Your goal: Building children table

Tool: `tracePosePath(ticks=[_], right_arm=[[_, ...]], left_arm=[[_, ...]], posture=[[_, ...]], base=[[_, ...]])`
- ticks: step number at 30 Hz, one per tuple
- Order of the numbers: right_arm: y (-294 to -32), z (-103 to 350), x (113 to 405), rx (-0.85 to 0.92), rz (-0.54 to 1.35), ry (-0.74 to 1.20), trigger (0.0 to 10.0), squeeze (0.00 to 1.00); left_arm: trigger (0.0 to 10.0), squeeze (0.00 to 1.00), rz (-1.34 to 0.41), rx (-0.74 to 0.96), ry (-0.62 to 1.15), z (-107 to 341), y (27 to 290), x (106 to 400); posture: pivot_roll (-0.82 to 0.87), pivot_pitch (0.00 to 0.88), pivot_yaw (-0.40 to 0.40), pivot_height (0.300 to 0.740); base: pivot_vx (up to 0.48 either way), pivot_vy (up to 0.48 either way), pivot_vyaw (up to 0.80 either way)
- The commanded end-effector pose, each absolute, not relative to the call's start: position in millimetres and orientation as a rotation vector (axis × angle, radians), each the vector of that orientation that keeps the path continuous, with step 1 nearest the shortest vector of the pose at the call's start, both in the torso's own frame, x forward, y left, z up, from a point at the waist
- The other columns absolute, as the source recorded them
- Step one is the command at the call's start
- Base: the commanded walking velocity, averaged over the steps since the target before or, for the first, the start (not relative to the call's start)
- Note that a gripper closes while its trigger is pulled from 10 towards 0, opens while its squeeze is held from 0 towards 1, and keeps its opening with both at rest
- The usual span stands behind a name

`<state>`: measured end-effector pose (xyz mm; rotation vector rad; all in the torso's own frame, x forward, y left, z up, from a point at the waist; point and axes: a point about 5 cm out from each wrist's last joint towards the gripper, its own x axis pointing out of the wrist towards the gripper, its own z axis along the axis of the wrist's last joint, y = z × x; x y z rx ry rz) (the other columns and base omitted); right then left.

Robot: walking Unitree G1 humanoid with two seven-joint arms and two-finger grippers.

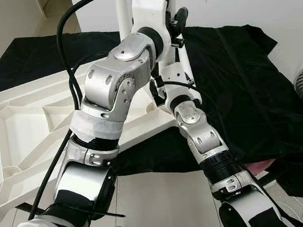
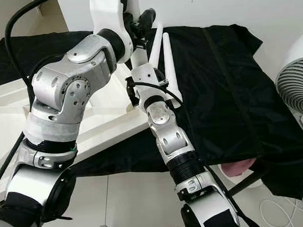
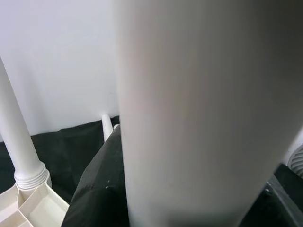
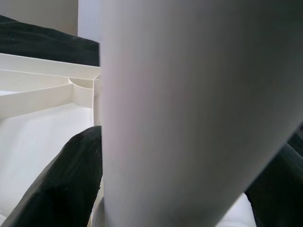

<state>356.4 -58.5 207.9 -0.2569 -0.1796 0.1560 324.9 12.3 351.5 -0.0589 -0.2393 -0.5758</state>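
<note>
My left gripper (image 3: 189, 198) and right gripper (image 4: 165, 208) are both clamping the upright white table leg (image 4: 180, 104), which is held over the right-hand corner of the upturned tabletop (image 1: 15, 136) on the black cloth (image 2: 218, 86). It is looking light, stiff and slick, so I am judging that gripping low near the socket suits twisting it home.

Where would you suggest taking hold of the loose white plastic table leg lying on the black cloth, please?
Probably at mid-shaft. The loose white plastic table leg lies flat on the black cloth, so come straight down from above with the fingers across its narrow round width. Its near end lies close to the upturned white table top, which leaves less room there.
</note>
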Motion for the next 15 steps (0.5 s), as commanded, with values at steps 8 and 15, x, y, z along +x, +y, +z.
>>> tracePosePath(ticks=[8,15], right_arm=[[-52.2,213.0,356.5,-0.258,0.154,-0.211,10.0,0.0],[-50.6,214.9,356.3,-0.266,0.158,-0.235,4.9,0.0]], left_arm=[[10.0,0.0,-0.57,-0.046,-0.267,359.1,6.5,322.5],[10.0,0.0,-0.575,-0.044,-0.265,358.6,5.3,322.3]], posture=[[-0.06,0.073,0.034,0.74],[-0.06,0.073,0.034,0.74]], base=[[0.0,0.0,0.0],[0.0,0.0,0.0]])
